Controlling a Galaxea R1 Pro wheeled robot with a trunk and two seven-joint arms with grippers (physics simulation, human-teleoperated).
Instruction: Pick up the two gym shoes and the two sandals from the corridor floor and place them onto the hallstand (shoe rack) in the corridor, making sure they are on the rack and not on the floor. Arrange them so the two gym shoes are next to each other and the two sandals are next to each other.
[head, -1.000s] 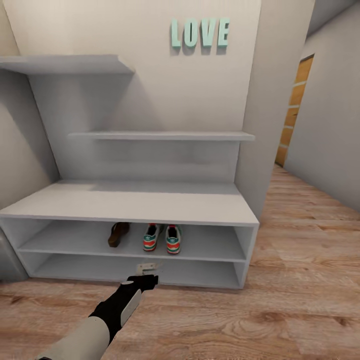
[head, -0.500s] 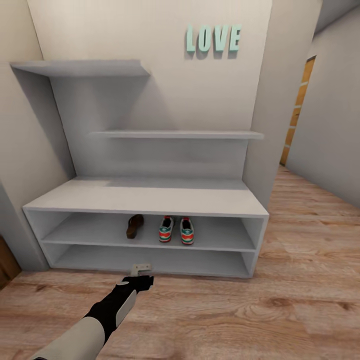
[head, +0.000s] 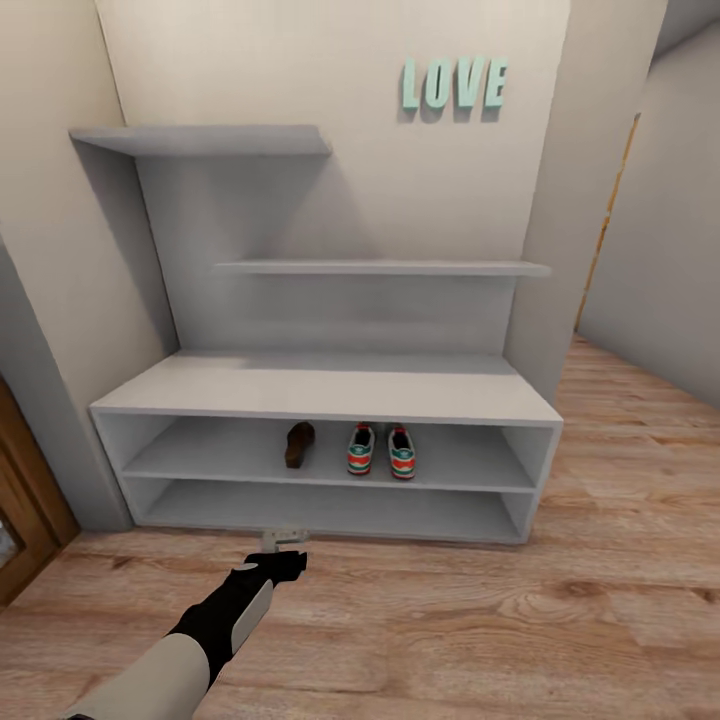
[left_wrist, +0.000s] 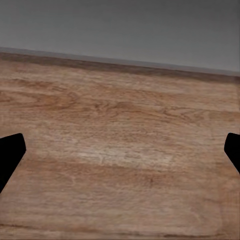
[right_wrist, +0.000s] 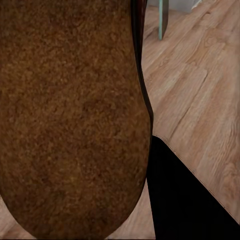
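The light-grey hallstand (head: 330, 390) stands against the wall ahead. On its upper shelf level lie one dark brown sandal (head: 299, 444) and, just right of it, the two gym shoes (head: 361, 449) (head: 401, 452) side by side. My left gripper (head: 285, 540) hovers low over the corridor floor (head: 450, 620) in front of the rack; in the left wrist view its fingertips (left_wrist: 10, 152) are spread wide over bare planks, open and empty. The right wrist view has the second sandal's tan-brown footbed (right_wrist: 70, 115) close up, with a black finger (right_wrist: 185, 200) against its edge.
Stepped grey wall shelves (head: 380, 268) and teal LOVE letters (head: 455, 83) hang above the rack. A wooden door (head: 20, 500) is at the left edge. The corridor runs on to the right past the wall corner (head: 560, 250). A thin teal post (right_wrist: 163, 20) stands on the floor.
The whole head view has shifted: the hallstand now sits farther right and smaller, and a door edge has come in at the left. The shoes on the shelf have not moved.
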